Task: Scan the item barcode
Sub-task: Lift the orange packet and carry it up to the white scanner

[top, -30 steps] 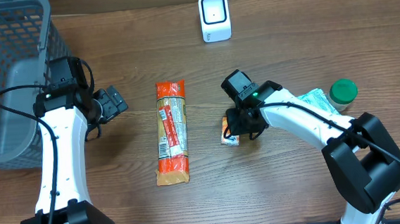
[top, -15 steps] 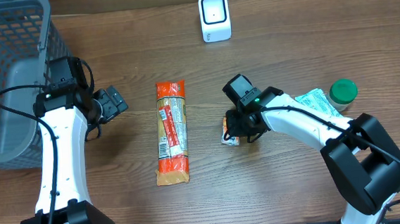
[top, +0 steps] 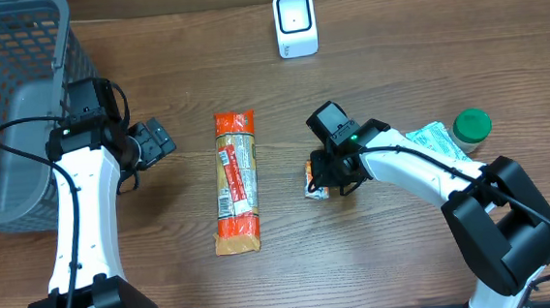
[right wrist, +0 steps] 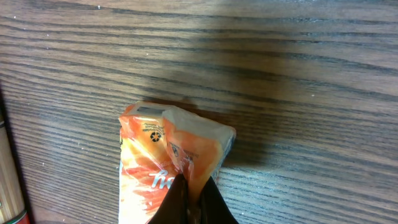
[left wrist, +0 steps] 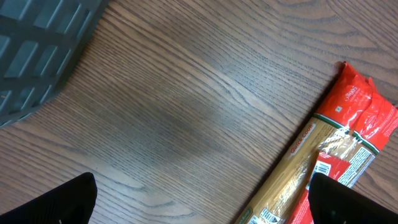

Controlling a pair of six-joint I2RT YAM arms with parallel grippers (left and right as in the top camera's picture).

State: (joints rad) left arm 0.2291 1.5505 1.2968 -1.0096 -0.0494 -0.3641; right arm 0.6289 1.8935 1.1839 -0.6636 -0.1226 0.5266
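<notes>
A small orange snack packet (top: 313,179) (right wrist: 163,155) lies on the wooden table right of centre. My right gripper (top: 330,182) (right wrist: 192,198) is shut on the packet, its two black fingers pinching a raised fold of the wrapper. The white barcode scanner (top: 295,23) stands upright at the back of the table. My left gripper (top: 155,141) (left wrist: 199,202) hovers open at the left over bare wood, its fingertips (left wrist: 68,196) wide apart, just left of a long orange spaghetti pack (top: 236,180) (left wrist: 329,149).
A grey mesh basket (top: 9,105) fills the far left. A green-capped jar (top: 470,127) and a white-and-teal sachet (top: 434,141) lie at the right, beside my right arm.
My right gripper has closed on the orange packet's wrapper and shifted slightly forward. The left arm has not moved.
</notes>
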